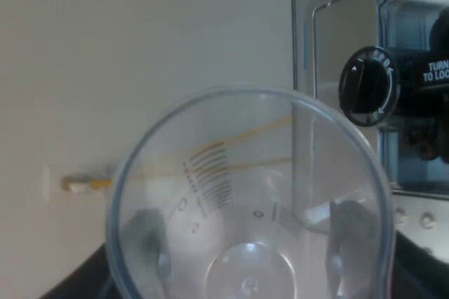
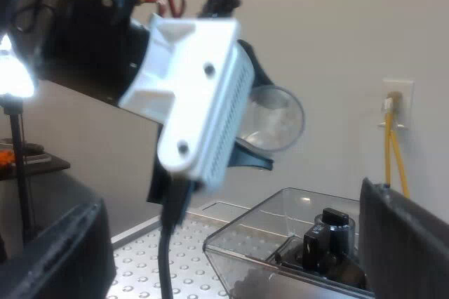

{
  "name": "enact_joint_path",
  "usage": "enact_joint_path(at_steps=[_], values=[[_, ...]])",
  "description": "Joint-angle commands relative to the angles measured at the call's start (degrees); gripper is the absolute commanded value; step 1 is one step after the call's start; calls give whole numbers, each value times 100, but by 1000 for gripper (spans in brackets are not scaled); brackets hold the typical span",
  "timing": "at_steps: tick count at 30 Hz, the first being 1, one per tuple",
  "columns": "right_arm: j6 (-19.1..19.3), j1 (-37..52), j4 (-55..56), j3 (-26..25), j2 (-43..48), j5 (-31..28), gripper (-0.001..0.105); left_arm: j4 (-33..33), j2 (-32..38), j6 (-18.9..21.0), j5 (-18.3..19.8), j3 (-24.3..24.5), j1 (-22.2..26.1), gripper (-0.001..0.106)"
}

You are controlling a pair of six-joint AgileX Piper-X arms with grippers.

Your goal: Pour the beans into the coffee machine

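L tool (image 1: pixel 247 243) clamped on clear plastic measuring glass (image 1: pixel 245 173), empty, tipped sideways, up near machine's clear bean hopper (image 2: pixel 280 232) w/ black knob (image 2: pixel 330 225). R tool (image 2: pixel 231 257) spread apart, holding nothing.

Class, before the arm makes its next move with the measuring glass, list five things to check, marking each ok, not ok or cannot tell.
1. The left tool grips the measuring glass: ok, held from both sides.
2. Glass emptied: ok, its bottom shows clear, nothing inside.
3. Glass near the hopper: ok, it hangs tilted above it.
4. Hopper top open: cannot tell.
5. The right tool out of the way: ok, open and apart from the glass.
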State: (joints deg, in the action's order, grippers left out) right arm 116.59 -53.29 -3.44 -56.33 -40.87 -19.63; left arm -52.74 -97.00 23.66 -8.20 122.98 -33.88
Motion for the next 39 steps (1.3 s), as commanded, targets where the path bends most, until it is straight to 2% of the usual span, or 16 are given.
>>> enact_joint_path(at_steps=[1,3,6,8,10,14,17,21,23,26,27,29,34,36,37,39], values=[[19,-3,-18,-81,129,58,74,-229,451,4095,-55,17,173,14],[19,-3,-18,-81,174,58,74,-432,682,4595,128,17,381,14],[19,-3,70,-81,251,155,74,-851,1005,5060,463,17,744,14],[19,-3,127,-81,274,239,74,-994,1122,5162,556,17,891,14],[-130,-3,564,-81,343,588,74,-1233,1420,5290,782,17,1265,14],[-438,-3,1031,-81,347,1106,74,-1363,1878,5804,1489,17,1997,14],[-623,-3,1214,-81,299,1499,74,-1449,2132,5997,1732,17,2494,14],[-739,-3,1340,-81,174,1787,74,-1420,2497,6230,2052,-403,3009,14],[-745,-55,1443,-81,40,1925,74,-1350,2820,6247,2070,-1020,3290,14],[-745,-202,1569,-81,-126,1996,74,-1206,3097,6309,2084,-1453,3470,14],[-745,-280,1609,-81,-190,1996,74,-1059,3279,6383,2114,-1787,3618,14],[-745,-492,1704,-81,-410,2013,74,-472,3884,6636,2435,-2904,4185,14],[-942,-839,1718,-81,-898,2010,74,23,4633,7153,2576,-4480,4957,14],[-1083,-932,1718,-81,-1106,2010,74,236,4808,7301,2615,-4908,5098,14],[-1125,-976,1718,-81,-1176,2010,74,607,5030,7532,2653,-5536,5258,14],[-1142,-1074,1664,-18,-1392,1963,74,848,5226,7594,2652,-5996,5333,14]])
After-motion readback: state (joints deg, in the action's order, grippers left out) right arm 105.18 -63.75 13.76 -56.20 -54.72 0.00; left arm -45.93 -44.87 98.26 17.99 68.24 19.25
